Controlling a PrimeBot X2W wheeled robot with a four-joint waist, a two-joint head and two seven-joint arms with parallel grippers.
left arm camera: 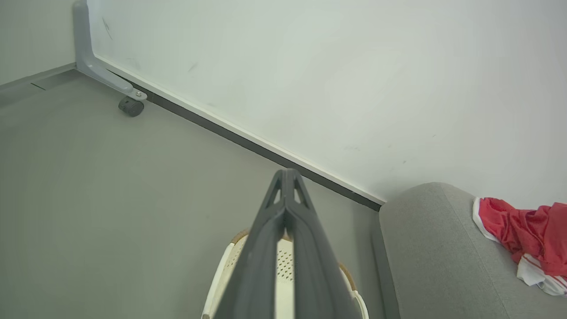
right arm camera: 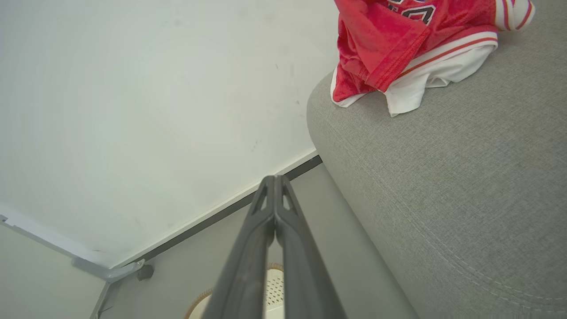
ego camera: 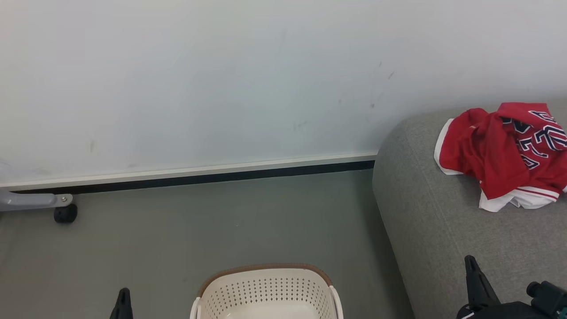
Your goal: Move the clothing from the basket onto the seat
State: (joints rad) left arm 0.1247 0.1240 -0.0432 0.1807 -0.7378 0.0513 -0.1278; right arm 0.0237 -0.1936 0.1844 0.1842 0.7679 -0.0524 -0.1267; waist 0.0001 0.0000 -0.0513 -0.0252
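Wall (ego camera: pixel 221 66): plain off-white, with faint scuff marks toward the right. Skirting (ego camera: pixel 199 170): a white strip over a dark band, running along the foot of the wall. Floor (ego camera: pixel 221 221): smooth matte grey. At far left, a grey metal leg (ego camera: pixel 26 200) on a black caster (ego camera: pixel 65 213) stands against the skirting. At right, a grey fabric sofa (ego camera: pixel 443 248) with rounded edges stands by the wall. Lighting: even and diffuse.

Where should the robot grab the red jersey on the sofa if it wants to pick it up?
Probably the raised red fold in the middle of the jersey, coming down from above. It lies crumpled on the grey sofa, so that bunched ridge offers loose cloth to pinch.
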